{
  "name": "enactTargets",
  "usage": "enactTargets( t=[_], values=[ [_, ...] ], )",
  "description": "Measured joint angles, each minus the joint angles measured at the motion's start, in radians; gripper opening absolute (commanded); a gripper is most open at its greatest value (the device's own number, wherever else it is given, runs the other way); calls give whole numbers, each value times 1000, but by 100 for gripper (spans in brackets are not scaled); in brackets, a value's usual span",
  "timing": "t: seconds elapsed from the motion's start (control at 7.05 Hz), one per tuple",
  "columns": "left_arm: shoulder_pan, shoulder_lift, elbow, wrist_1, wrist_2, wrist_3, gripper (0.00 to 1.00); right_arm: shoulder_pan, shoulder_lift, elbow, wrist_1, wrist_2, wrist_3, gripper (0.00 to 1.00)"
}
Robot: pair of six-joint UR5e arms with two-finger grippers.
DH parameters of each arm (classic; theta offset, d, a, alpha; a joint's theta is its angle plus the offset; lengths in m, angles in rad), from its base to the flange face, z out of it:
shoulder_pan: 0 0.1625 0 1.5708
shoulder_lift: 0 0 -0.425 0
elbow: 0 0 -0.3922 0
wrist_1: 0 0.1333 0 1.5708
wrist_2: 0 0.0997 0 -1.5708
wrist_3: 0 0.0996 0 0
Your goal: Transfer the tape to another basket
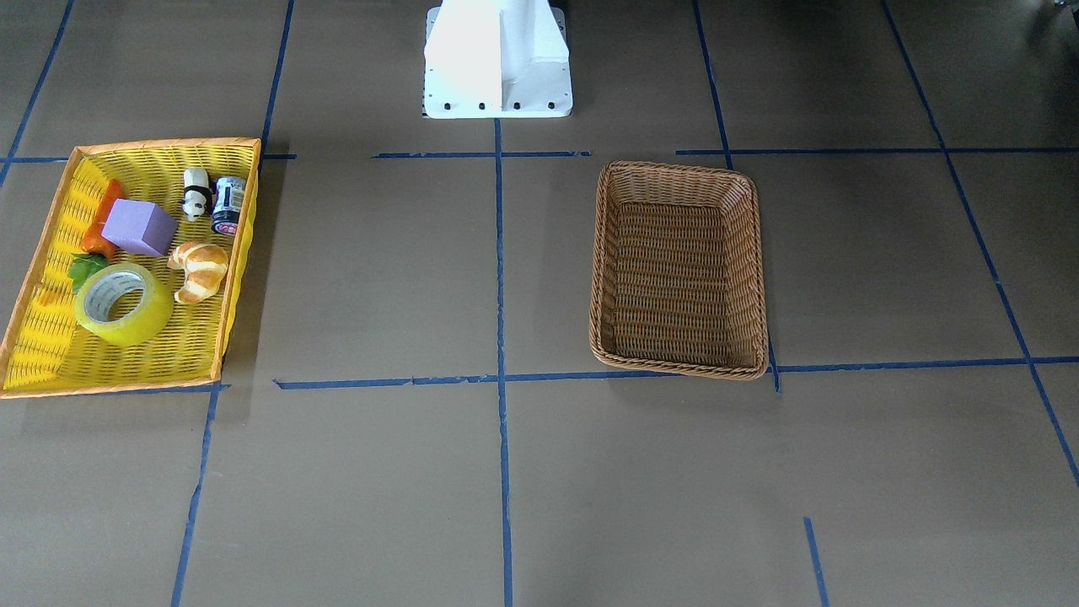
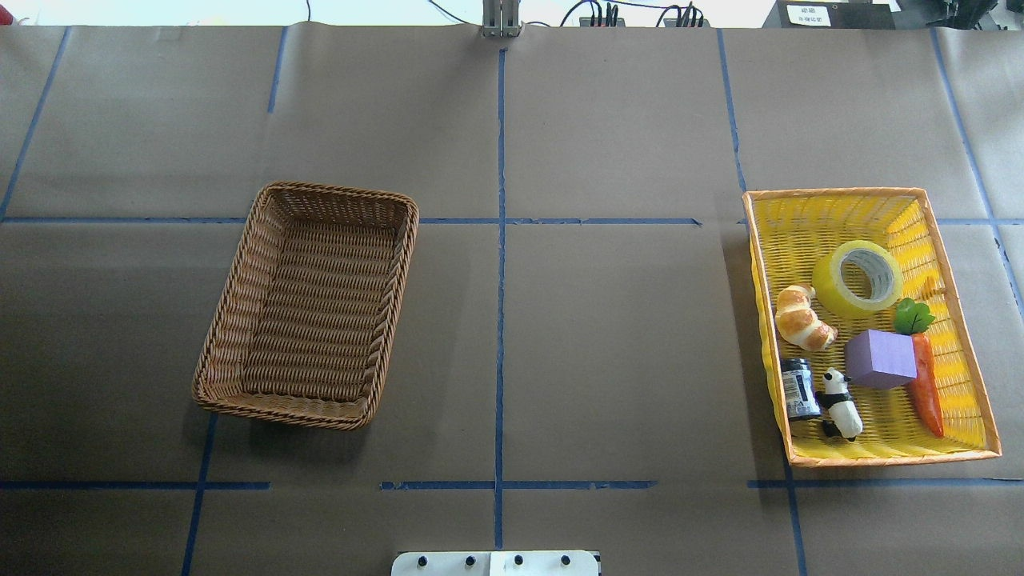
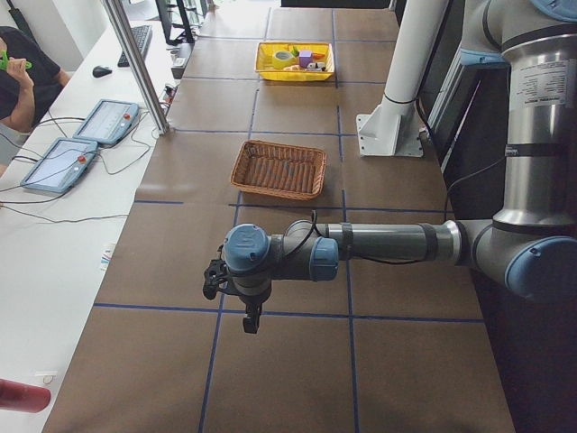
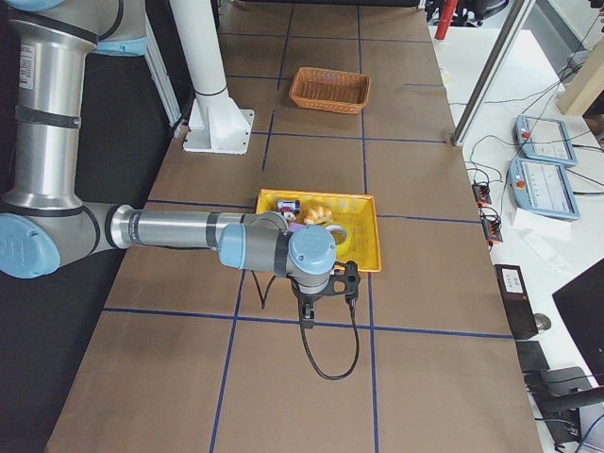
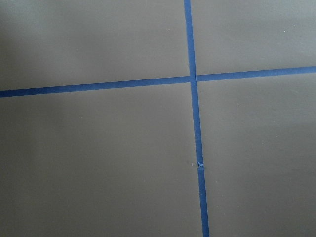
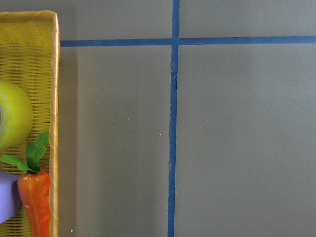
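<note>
**Tape roll in the yellow tray, wicker basket apart from it**

Front-facing view: the wide roll of translucent yellow-green packing tape (image 1: 122,302) lies flat in the shallow yellow woven tray with an orange rim (image 1: 110,391), towards the tray's end away from the robot. The grey print on the roll's white core is too small to read. Beside the roll are a golden croissant (image 1: 200,270), a purple block (image 1: 139,226), an orange carrot with green leaves (image 1: 107,196), a black-and-white panda figure (image 1: 195,192) and a small dark can (image 1: 228,204) with a white label I cannot read. The rectangular brown woven wicker basket (image 1: 679,173) stands well apart on the brown paper-covered table (image 1: 379,278), across the blue centre line (image 1: 500,253). The white robot base (image 1: 497,59) is at the top.

Overhead view: the tape (image 2: 858,278) is on the right and the wicker basket (image 2: 340,192) on the left.

Left-end view: the left gripper (image 3: 251,320) hangs over the table on the near side of the wicker basket; I cannot tell whether its fingers are apart or together.

Right-end view: the right gripper (image 4: 305,316) hangs just outside the tray's near edge; its fingers' state cannot be told either.

Left wrist view: only crossing blue lines on brown paper.

Right wrist view: the tray's rim, the tape's edge (image 6: 12,118) and the carrot show at the left.
</note>
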Motion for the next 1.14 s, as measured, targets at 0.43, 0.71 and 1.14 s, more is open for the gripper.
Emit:
enactTargets(
  t=[0.43, 0.71, 1.14],
  values=[
    [0, 0, 0, -2, -1, 0, 100, 2, 4, -1, -1, 0, 1, 100],
    [0, -2, 0, -5, -2, 0, 100, 2, 5, 2, 0, 1, 2, 100],
    [1, -2, -2, -12, -3, 2, 100, 3, 6, 21, 0, 3, 3, 100]
  ],
)
